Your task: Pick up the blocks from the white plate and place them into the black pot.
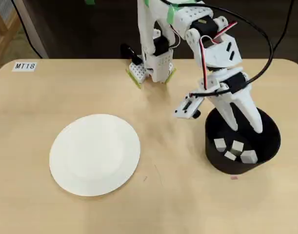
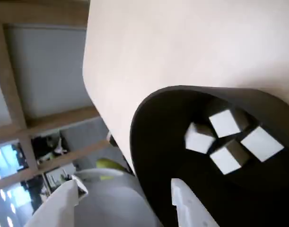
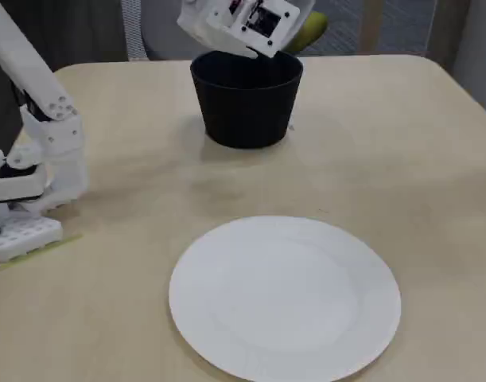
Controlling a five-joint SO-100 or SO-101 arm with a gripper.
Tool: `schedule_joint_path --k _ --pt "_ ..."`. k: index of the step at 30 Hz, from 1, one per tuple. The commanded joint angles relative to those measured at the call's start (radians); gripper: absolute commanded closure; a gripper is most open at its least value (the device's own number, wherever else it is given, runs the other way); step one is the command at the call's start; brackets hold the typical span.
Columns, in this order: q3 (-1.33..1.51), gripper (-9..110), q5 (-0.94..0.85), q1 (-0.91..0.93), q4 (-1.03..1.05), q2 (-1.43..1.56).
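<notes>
Even, soft indoor light falls on the tabletop (image 1: 66,209) in the overhead view, with only faint shadows beside the plate (image 1: 95,154) and pot (image 1: 242,141). The wrist view is tilted and blurred near the bottom, where the jaws are out of focus; the pot's (image 2: 153,156) interior reads dark. The fixed view is slightly soft, without glare.

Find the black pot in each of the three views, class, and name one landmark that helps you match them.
Overhead view: black pot at right, holding four blocks.
Wrist view: fills the lower right, blocks inside.
Fixed view: top centre, under the hand.
Shared landmark: the tan table.
</notes>
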Motion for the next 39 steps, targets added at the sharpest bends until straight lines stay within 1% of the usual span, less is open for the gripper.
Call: schedule_joint_path --k 1,4,10,13,15,21,28,36,39 --pt "0.002 103 0.035 0.005 0.012 0.049" --pt "-0.005 104 0.043 0.080 0.084 0.092" --pt "0.003 104 0.055 0.405 0.235 0.288" --pt "0.031 104 0.049 0.497 0.278 0.414" --pt "0.112 104 0.060 0.515 0.278 0.520" --pt "0.502 104 0.092 0.558 0.273 0.893" --pt "0.839 104 0.091 0.609 0.354 1.281" --pt "0.991 104 0.054 0.614 0.351 1.282" --pt "1.003 104 0.043 0.606 0.354 1.282"
